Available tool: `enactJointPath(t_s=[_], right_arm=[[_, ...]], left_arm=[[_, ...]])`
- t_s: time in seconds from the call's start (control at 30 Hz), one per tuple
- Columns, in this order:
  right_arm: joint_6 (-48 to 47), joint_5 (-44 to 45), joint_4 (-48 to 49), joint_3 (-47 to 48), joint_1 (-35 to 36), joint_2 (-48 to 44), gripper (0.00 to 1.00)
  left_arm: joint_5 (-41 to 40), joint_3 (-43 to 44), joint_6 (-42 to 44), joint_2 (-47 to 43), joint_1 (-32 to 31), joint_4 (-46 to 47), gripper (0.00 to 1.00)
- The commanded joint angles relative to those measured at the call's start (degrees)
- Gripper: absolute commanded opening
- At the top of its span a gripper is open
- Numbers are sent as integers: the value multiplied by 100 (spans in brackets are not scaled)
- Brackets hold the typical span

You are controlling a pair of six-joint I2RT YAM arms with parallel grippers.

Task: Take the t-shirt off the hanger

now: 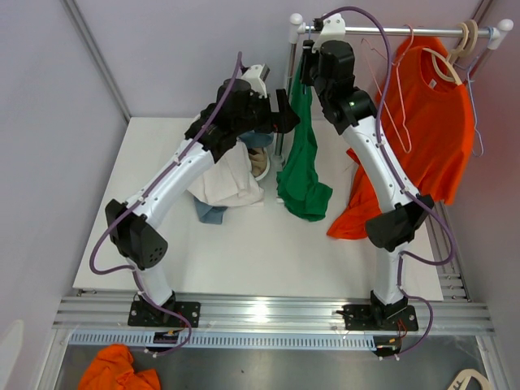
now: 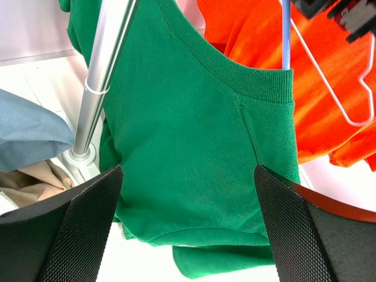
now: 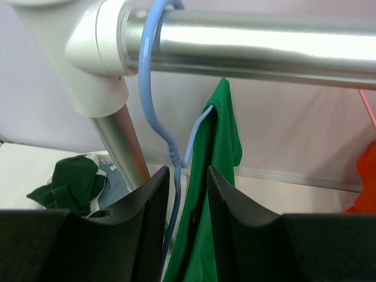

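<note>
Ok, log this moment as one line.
left gripper: open, facing green t-shirt | right gripper: jaws astride blue hanger below rail, grip unclear | status: t-shirt on hanger

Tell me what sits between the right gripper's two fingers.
The wire neck of the blue hanger, with an edge of the green t-shirt alongside; the right wrist view shows it.

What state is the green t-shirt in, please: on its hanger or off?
On: the green t-shirt drapes from the blue hanger, hooked over the rail.
</note>
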Motion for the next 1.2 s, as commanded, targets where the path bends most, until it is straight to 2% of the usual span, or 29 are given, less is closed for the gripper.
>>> enactJointPath(t_s=[0.0, 0.07, 0.1, 0.13, 0.2, 0.23, 0.4, 0.5, 0.83, 1.17], right_arm=[[-115, 230, 439, 278, 7, 70, 36], [-236, 292, 562, 225, 7, 88, 34], [-281, 344, 702, 199, 7, 97, 21], [-299, 405, 765, 181, 7, 123, 14], [-378, 528, 853, 216, 16, 176, 2], [-404, 555, 862, 242, 7, 228, 0], [-396, 635, 950, 173, 7, 159, 0], [-439, 573, 1090, 41, 16, -17, 0], [-633, 661, 1003, 287, 16, -465, 0], [-563, 907, 775, -82, 86, -1168, 0]], left_arm=[[-22, -54, 129, -362, -39, 125, 98], [-48, -71, 155, -397, -48, 99, 97], [-65, -71, 164, -415, -39, 90, 97], [-74, -71, 207, -458, -48, 81, 97], [-127, -63, 243, -494, -39, 37, 97], [-153, -71, 278, -529, -39, 11, 98], [-478, -45, 427, -792, -39, -103, 98], [-636, -317, 480, -1029, -39, 37, 98], [-689, -897, 427, -1679, -39, 292, 98], [-1463, -1187, 805, -2366, -92, 283, 99]])
